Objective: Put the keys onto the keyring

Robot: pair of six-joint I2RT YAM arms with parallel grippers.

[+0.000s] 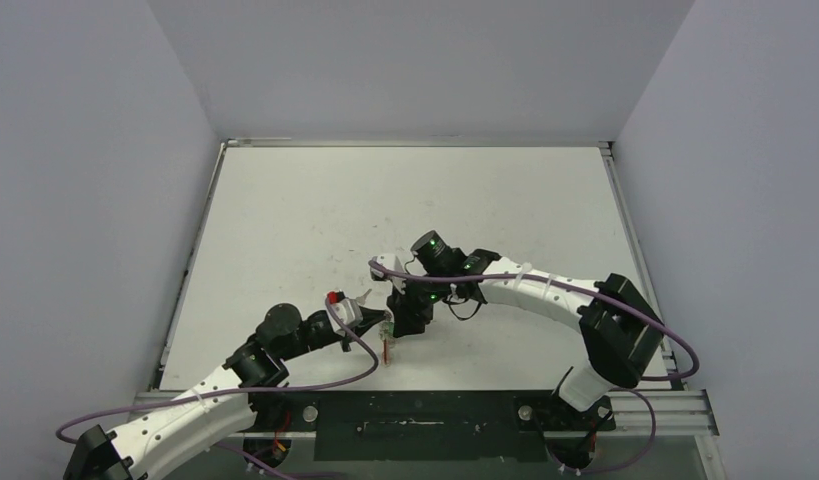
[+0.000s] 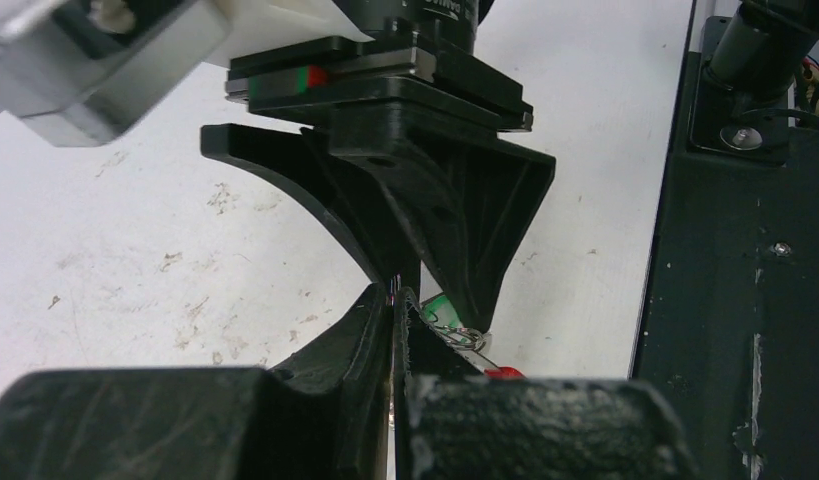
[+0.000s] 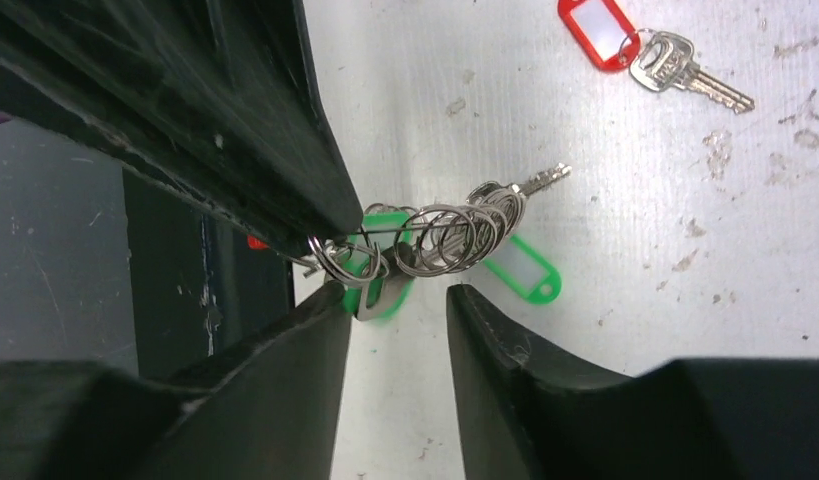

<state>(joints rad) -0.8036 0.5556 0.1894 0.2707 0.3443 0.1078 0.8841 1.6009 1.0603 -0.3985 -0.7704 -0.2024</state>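
My left gripper (image 2: 395,296) is shut on the thin wire of the keyring (image 3: 455,236), held above the table near its front edge. The ring's fringe of silver loops shows in the right wrist view, and a red key tag hangs below. A green-tagged key (image 3: 388,225) dangles from the loops, right at the tip of one finger of my right gripper (image 3: 397,296). That gripper is open with nothing between its fingers. A second green tag (image 3: 525,268) shows behind the loops. Another red-tagged key (image 3: 600,30) lies loose on the table.
The white table (image 1: 405,200) is scuffed and walled at left, back and right. A black rail (image 1: 415,425) runs along its front edge, close under both grippers. My two arms meet closely at the front centre.
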